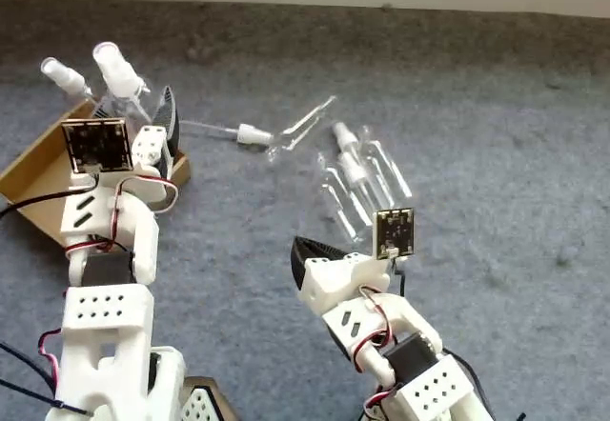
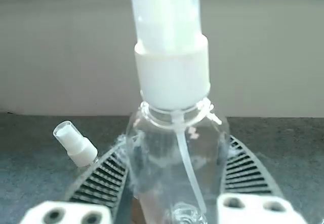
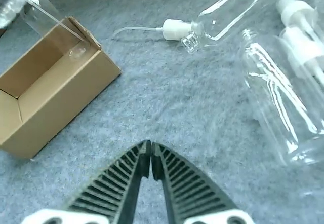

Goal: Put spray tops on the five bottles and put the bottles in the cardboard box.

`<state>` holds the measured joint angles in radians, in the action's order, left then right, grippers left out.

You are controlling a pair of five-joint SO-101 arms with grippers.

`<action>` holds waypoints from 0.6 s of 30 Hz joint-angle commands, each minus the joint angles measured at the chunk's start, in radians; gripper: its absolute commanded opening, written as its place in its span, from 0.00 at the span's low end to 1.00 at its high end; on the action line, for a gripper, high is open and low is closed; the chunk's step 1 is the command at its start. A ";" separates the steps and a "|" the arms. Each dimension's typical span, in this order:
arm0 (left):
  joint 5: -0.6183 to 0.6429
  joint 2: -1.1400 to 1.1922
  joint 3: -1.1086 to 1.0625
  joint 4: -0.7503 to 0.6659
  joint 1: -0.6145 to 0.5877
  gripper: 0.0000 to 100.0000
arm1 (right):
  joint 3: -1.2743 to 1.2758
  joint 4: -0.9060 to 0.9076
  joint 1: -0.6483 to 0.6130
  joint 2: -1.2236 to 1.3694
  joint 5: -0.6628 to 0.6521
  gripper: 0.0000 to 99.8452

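Observation:
A clear bottle [image 2: 174, 148] with a white spray top [image 2: 172, 72] stands upright over the cardboard box [image 1: 38, 178], and my left gripper [image 2: 174, 183] is shut on its body. A second topped bottle [image 1: 62, 76] leans in the box beside it. My right gripper [image 3: 151, 158] is shut on nothing, low over the carpet near the table's middle [image 1: 297, 248]. Ahead of it lie a loose spray top [image 3: 177, 30] with its tube, right at the mouth of an uncapped bottle [image 3: 228, 8]. Several more clear bottles [image 1: 362, 183] lie together to the right, some with tops.
Grey carpet [image 1: 496, 107] covers the table, with free room at the right and in front. The box's near wall [image 3: 66, 102] stands left of my right gripper. A pale wall runs along the far edge.

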<state>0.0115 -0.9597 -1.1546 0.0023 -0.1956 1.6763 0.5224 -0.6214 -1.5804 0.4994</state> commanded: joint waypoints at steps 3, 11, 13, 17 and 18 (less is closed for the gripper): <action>-0.015 0.150 0.209 0.002 -0.016 0.06 | 0.160 0.008 -0.012 -0.010 0.002 0.01; -0.011 0.366 0.231 -0.008 -0.094 0.06 | 0.160 0.010 -0.012 -0.010 0.002 0.01; -0.011 0.377 0.231 -0.015 -0.104 0.06 | 0.160 0.010 -0.012 -0.010 0.002 0.01; -0.011 0.394 0.203 -0.087 -0.104 0.06 | 0.160 0.010 -0.012 -0.010 0.002 0.01; -0.011 0.401 0.185 -0.121 -0.101 0.06 | 0.160 0.010 -0.012 -0.010 0.002 0.01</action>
<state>0.0038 -0.5700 -0.9843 -0.0238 -0.2862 1.6763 0.5271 -0.6214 -1.5804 0.4994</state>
